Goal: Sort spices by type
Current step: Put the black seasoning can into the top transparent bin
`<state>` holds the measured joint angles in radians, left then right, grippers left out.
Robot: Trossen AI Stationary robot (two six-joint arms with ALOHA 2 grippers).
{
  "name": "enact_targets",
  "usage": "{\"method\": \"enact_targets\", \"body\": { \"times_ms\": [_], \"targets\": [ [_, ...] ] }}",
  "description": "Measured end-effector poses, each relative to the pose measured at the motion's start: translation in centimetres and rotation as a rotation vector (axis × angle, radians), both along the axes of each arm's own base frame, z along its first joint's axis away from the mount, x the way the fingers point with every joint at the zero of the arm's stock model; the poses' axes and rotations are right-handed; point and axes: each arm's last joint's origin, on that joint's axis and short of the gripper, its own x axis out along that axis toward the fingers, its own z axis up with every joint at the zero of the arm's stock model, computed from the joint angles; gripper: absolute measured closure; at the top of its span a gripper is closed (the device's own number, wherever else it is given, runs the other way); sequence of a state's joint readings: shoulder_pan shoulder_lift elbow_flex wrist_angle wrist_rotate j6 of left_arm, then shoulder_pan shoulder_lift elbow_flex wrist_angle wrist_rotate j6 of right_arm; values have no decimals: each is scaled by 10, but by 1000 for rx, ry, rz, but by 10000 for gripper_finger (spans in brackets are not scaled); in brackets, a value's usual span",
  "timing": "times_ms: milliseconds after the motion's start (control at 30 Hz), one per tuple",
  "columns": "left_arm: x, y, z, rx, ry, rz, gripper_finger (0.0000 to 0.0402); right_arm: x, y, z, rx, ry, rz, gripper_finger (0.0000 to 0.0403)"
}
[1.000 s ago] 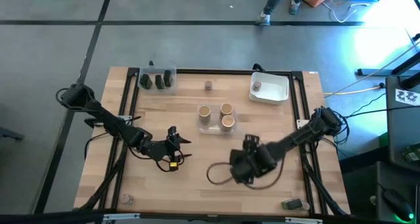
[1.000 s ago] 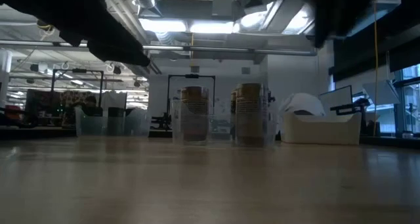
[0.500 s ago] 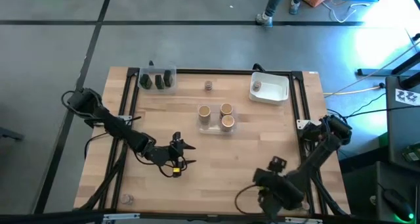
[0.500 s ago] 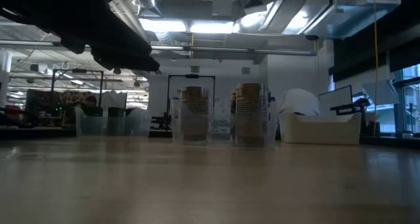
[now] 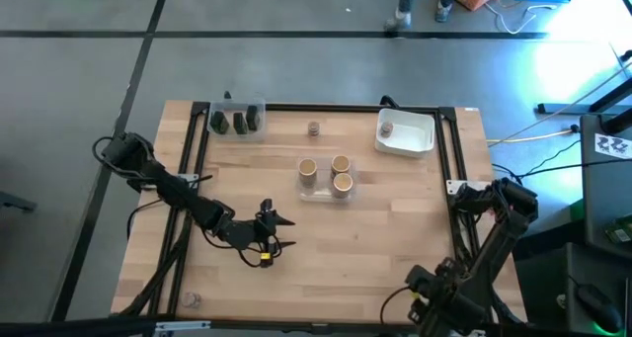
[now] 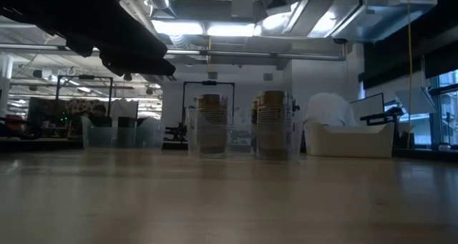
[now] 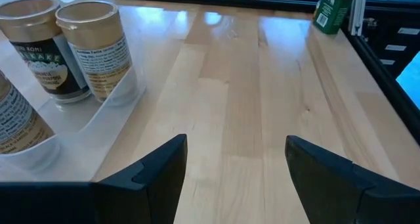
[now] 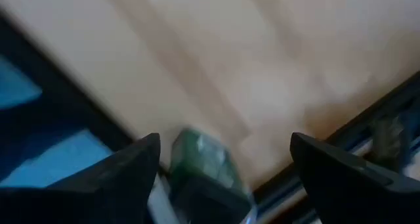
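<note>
- High view: the wooden table (image 5: 326,228) lies bare across its middle and near half. The left gripper (image 5: 272,230) hangs over the left-centre boards, its fingers part open and holding nothing. The right gripper (image 5: 427,312) sits at the near right corner by the table's edge; from above its fingers are hard to read.
- Three tan jars (image 5: 327,174) stand together in a clear tray (image 5: 308,192) at mid-table, well apart from both arms. Three dark jars (image 5: 237,123) fill a clear tub at the far left corner. One small grey jar (image 5: 314,129) stands alone on the far edge, and another (image 5: 386,130) rests inside the white tub (image 5: 420,139) at the far right.
- A black frame rail (image 5: 456,179) runs along the table's right side beside the right arm.
- Low view: open boards stretch to the tan jars (image 6: 270,122) in their clear tray, with the white tub (image 6: 351,139) to their right and a clear tub (image 6: 118,133) to their left. A dark arm (image 6: 107,29) crosses the upper left.
- Left wrist view: the left gripper (image 7: 234,165) stands part open over bare wood, the tan jars (image 7: 95,50) just beside it in the tray. A green bottle (image 7: 333,8) stands near the far rail.
- Right wrist view: the right gripper (image 8: 223,165) is spread wide and empty above a green object (image 8: 203,161) at the table's edge; the picture is blurred.
</note>
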<state>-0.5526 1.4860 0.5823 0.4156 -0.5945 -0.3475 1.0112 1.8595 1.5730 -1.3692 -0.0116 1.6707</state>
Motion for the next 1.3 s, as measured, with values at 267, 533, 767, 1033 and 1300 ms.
{"method": "enact_targets", "body": {
  "times_ms": [267,533,767,1033,1300],
  "targets": [
    [0,0,0,-5,-1,2,160,-18,16,0,79,42,65,63],
    [1,1,0,10,0,1,160,-39,29,0,126,90,130,63],
    [1,2,0,12,1,4,160,-50,38,-12,85,85,279,63],
    [1,2,0,13,1,4,160,-47,45,-35,25,115,445,63],
    [1,2,0,13,1,4,160,-44,49,-48,6,136,493,87]
  ]
}}
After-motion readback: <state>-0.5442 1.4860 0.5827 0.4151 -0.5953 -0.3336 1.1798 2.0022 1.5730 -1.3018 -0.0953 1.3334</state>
